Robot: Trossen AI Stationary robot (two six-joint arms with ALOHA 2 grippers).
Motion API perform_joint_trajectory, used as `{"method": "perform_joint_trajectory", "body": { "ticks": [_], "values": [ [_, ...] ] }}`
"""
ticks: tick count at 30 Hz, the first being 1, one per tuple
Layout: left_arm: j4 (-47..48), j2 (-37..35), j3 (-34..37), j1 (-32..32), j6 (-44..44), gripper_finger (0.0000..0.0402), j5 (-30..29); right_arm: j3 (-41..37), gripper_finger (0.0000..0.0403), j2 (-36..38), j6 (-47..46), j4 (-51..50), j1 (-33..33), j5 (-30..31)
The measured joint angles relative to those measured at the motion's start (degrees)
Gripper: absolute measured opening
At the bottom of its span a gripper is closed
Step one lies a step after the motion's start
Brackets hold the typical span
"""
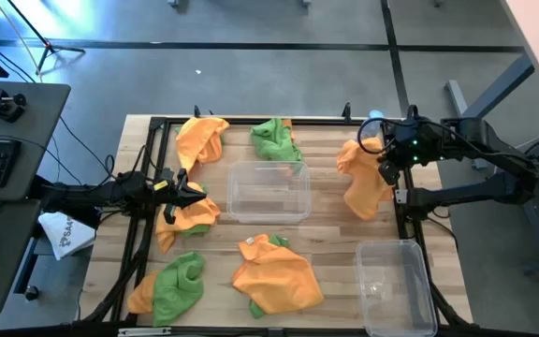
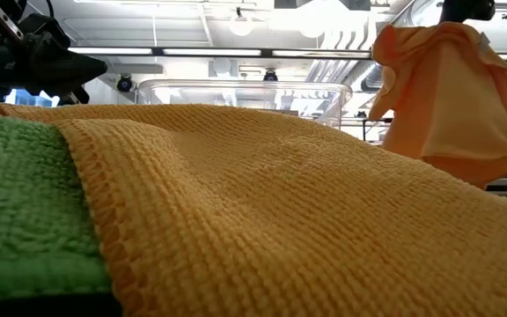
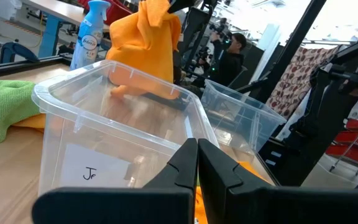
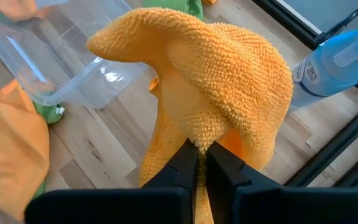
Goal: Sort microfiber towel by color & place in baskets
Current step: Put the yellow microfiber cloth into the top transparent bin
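Right gripper (image 1: 382, 159) raised near the table's far right, fingers pinched shut; left gripper (image 1: 190, 195) raised too, closed.

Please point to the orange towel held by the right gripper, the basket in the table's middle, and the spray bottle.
orange towel (image 4: 229, 81): right wrist view, its upper fold.
middle basket (image 1: 268, 192): high view, its bare floor.
spray bottle (image 4: 337, 62): right wrist view, its blue body.

Towel-strewn wooden table (image 1: 330, 234), two baskets (image 1: 268, 192)

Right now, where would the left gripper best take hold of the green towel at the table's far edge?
On the raised fold of the green towel, coming straight down from above: it lies bunched beside the middle basket, so the top ridge is free to pinch.
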State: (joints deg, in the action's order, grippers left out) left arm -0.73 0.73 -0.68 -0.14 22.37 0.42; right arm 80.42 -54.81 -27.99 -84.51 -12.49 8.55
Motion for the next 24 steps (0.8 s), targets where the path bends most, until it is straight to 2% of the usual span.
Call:
{"method": "perform_joint_trajectory", "body": {
  "ticks": [4, 14, 24],
  "values": [
    [0.0, 0.0, 0.0, 0.0, 0.0, 0.0000, 0.0, 0.0, 0.0030, 0.0, -0.4, -0.7, 0.0, 0.0],
    [0.0, 0.0, 0.0, 0.0, 0.0, 0.0000, 0.0, 0.0, 0.0099, -1.2, -0.7, -1.1, 0.0, 0.5],
    [0.0, 0.0, 0.0, 0.0, 0.0, 0.0000, 0.0, -1.3, 0.0106, -6.4, 2.3, -0.2, 0.0, 0.2]
  ]
}}
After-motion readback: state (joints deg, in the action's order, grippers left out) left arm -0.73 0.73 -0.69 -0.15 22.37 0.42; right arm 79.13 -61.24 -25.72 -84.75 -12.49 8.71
